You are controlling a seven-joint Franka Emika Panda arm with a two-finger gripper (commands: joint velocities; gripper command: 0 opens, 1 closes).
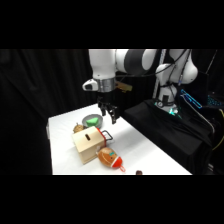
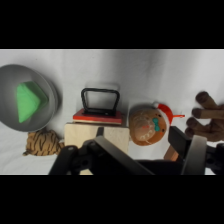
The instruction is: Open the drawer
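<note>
A small light-tan wooden box (image 1: 89, 146) with a dark slot on top stands on the white table (image 1: 145, 150). Its drawer (image 1: 102, 137) faces right, and the drawer's black loop handle (image 1: 106, 134) sticks out from the box's side. My gripper (image 1: 108, 115) hangs open above the handle and a little behind it, touching nothing. In the wrist view the box (image 2: 95, 136) lies at lower centre, with the loop handle (image 2: 100, 102) beyond it on a red strip. The gripper (image 2: 135, 162) rises from the bottom edge, its fingers (image 2: 194, 155) spread wide.
A round orange-brown stuffed toy (image 1: 108, 158) (image 2: 147, 125) lies against the box's front right. A grey bowl (image 1: 93, 121) (image 2: 47, 80) holding a green object sits behind the box, a small striped tiger toy (image 1: 78, 128) (image 2: 42, 142) beside it. A brown object (image 2: 207, 116) lies at the right.
</note>
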